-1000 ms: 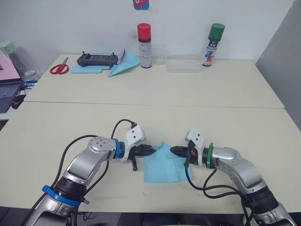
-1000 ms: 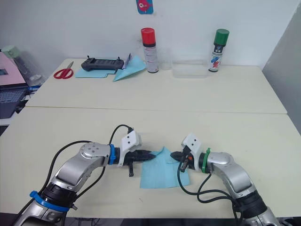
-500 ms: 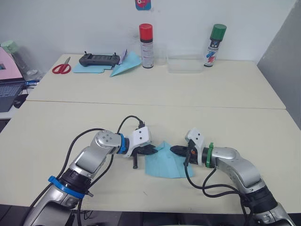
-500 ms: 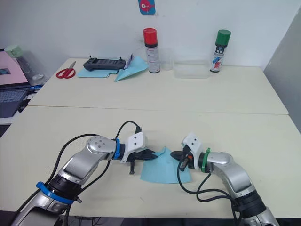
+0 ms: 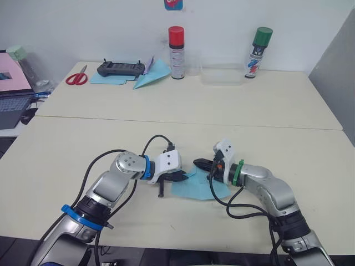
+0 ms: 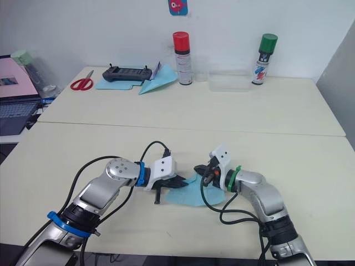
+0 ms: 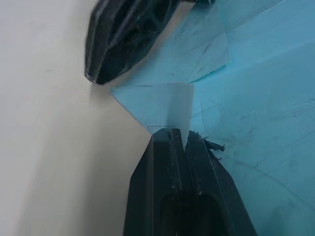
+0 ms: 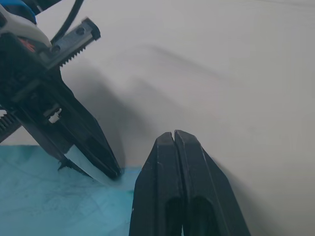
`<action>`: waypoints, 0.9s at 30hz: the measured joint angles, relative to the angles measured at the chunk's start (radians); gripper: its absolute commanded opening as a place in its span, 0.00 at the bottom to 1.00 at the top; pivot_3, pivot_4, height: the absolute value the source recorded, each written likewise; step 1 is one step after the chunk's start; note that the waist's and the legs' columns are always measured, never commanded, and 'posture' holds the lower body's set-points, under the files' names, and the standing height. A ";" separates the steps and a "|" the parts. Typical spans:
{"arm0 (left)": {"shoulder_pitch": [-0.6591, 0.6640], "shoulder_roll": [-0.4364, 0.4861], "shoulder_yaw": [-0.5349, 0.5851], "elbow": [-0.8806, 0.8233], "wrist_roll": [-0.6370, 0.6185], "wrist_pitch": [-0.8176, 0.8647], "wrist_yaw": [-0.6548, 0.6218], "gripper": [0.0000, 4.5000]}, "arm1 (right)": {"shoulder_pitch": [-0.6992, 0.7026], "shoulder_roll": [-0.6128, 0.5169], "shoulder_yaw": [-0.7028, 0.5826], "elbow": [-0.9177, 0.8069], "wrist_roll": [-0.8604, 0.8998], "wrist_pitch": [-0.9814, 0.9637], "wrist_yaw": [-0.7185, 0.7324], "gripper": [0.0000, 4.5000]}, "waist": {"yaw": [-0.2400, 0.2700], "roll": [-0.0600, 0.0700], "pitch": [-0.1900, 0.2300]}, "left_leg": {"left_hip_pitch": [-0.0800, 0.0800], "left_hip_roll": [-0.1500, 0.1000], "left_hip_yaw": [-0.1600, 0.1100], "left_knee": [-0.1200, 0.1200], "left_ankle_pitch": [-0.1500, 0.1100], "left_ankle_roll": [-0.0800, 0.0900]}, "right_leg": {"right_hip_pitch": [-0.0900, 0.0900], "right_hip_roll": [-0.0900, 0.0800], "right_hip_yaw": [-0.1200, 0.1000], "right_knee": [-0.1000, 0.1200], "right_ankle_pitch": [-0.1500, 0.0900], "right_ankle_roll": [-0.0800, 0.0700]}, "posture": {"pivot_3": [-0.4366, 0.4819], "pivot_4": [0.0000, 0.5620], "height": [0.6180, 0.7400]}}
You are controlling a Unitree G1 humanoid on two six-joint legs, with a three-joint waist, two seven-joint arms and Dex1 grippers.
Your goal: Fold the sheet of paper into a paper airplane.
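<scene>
Lt blue sheet of paper point(image 5: 195, 189) flat on table, corner folded.

You look at lab or office test room. Two plain beige tabletops point(image 5: 266, 111) pushed together against bare white wall point(image 5: 83, 27). Along far edge: red scissors point(image 5: 76, 78), black handheld controller point(image 5: 120, 68), two spray cans, red-capped point(image 5: 177, 45) and green-capped point(image 5: 256, 45), clear plastic tray point(image 5: 221, 74). Open laptop point(image 5: 12, 91) at your left on side desk.
</scene>
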 measured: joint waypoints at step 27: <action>0.003 -0.017 -0.022 -0.035 0.094 -0.077 0.011 0.30 | -0.050 -0.054 0.058 0.042 -0.043 -0.004 0.062 0.00 | 0.009 0.001 0.000 | 0.000 0.000 0.000 0.001 0.000 0.000 | 0.001 0.000 0.000 0.000 0.000 0.000 | 0.48 0.27 1.00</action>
